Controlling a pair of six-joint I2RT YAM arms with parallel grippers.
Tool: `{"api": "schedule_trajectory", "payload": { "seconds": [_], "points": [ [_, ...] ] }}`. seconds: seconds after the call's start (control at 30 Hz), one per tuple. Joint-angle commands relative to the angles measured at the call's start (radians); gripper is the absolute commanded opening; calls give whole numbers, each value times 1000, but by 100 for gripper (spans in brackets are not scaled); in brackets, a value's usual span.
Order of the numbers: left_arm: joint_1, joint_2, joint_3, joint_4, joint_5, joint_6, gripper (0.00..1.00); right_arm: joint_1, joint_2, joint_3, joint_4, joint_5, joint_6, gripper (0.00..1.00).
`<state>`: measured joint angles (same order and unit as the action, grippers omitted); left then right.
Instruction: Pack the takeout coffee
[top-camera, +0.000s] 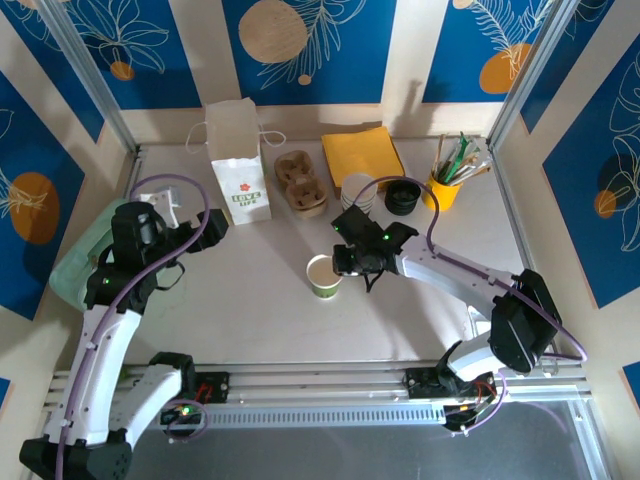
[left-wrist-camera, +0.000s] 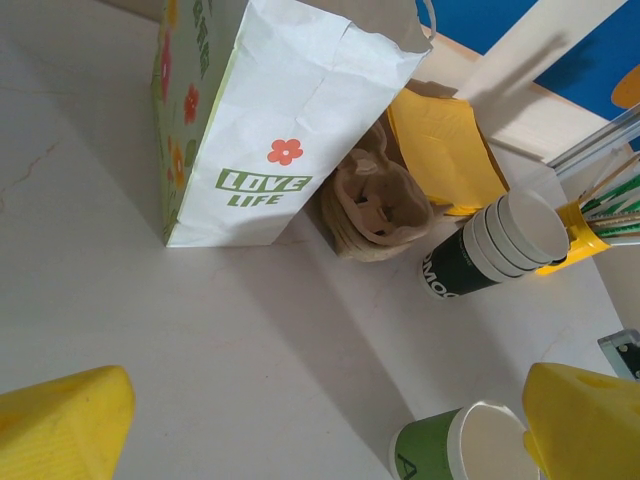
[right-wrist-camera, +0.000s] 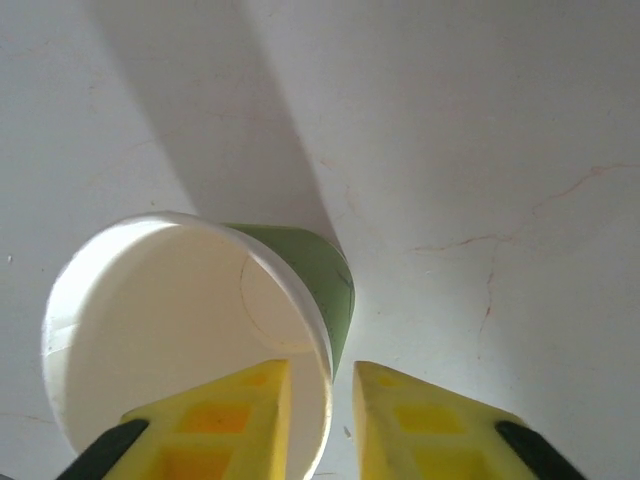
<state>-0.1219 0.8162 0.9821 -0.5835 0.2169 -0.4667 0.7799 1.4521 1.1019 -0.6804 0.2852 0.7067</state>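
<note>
The takeout coffee cup (top-camera: 323, 275) stands upright in the middle of the table, green-sided with a white rim and an open top. My right gripper (top-camera: 341, 264) is at its right edge. In the right wrist view the cup (right-wrist-camera: 180, 320) has one yellow finger (right-wrist-camera: 235, 420) inside the rim and the other outside it; the gripper (right-wrist-camera: 322, 372) is slightly open, with a gap between the outer finger and the cup wall. My left gripper (top-camera: 170, 210) hovers wide open at the left, holding nothing; in the left wrist view the gripper (left-wrist-camera: 325, 400) has the cup (left-wrist-camera: 470, 445) near its right finger.
A white paper bag (top-camera: 238, 165) (left-wrist-camera: 270, 120) stands at the back left. A brown cup carrier (top-camera: 302, 180) (left-wrist-camera: 380, 205) lies beside it, then yellow napkins (top-camera: 362, 155), a stack of dark cups (top-camera: 357, 190) (left-wrist-camera: 490, 245), black lids (top-camera: 403, 197) and a yellow cup of straws (top-camera: 445, 185).
</note>
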Motion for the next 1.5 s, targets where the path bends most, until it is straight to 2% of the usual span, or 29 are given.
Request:
{"api": "schedule_trajectory", "payload": {
  "seconds": [0.0, 0.13, 0.33, 0.57, 0.73, 0.87, 0.97, 1.07, 1.23, 1.47],
  "points": [
    [3, -14, -11, 19, 15, -7, 99, 7, -20, 49, -48, 9, 10, 29],
    [2, -16, -8, 19, 22, -1, 99, 0, -37, 88, -102, 43, -2, 33],
    [3, -39, -11, 27, 23, 8, 99, -53, -131, 89, -120, 135, -40, 48],
    [4, -38, -6, 32, 27, 1, 99, -256, -227, 79, -70, 164, -69, 57],
    [2, -38, -6, 39, 30, -3, 99, -435, -236, 66, 9, 96, -55, 59],
    [2, -40, -8, 39, 32, -4, 99, -518, -181, 70, 53, 82, -9, 60],
    [2, -42, -11, 38, 37, -13, 99, -531, -108, 113, 29, 191, 51, 68],
    [2, -48, 0, 29, 60, -21, 100, -534, -35, 144, 45, 245, 55, 72],
    [2, -79, 22, 8, 56, -21, 100, -560, 85, 218, 30, 272, 92, 70],
    [2, -108, 35, -21, 56, -14, 100, -597, 281, 397, -73, 230, 66, 67]
  ]
}}
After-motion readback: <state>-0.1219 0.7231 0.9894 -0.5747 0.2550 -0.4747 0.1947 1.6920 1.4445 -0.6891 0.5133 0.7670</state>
